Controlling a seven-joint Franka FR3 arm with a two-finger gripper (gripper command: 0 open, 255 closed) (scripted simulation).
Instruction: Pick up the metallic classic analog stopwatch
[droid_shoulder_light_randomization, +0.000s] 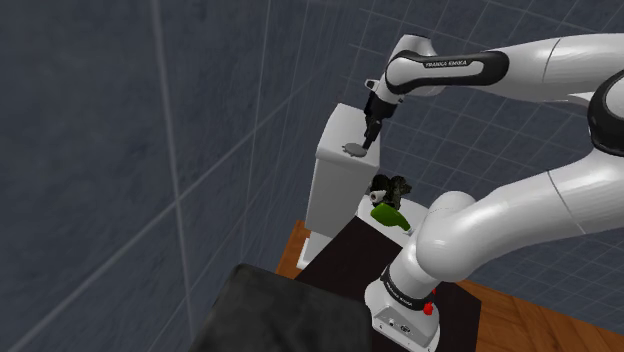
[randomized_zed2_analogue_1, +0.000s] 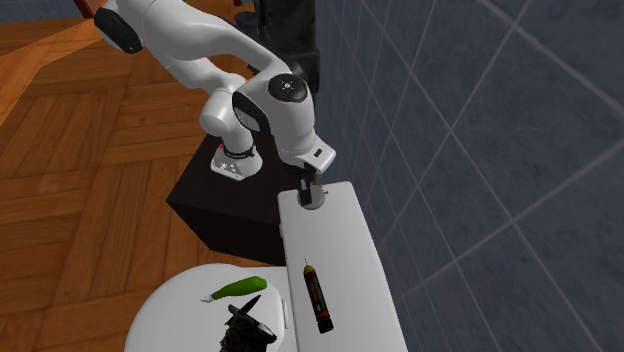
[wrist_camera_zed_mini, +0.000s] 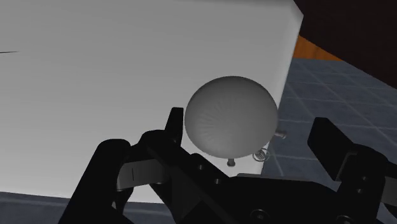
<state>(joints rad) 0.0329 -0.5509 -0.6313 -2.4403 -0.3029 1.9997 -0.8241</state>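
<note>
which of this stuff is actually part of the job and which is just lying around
Job:
- stopwatch, grey, on the tank lid
- gripper, open, fingers either side of the stopwatch

Lying about:
- black-and-red stick, further along the tank lid
- green thing on the toilet lid
- black thing beside the green thing

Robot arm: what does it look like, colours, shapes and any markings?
The arm has glossy white rounded links with dark joints. One dark band near the wrist carries white lettering. A small red button sits on the white base. The gripper is all black, with two blocky fingers.
</note>
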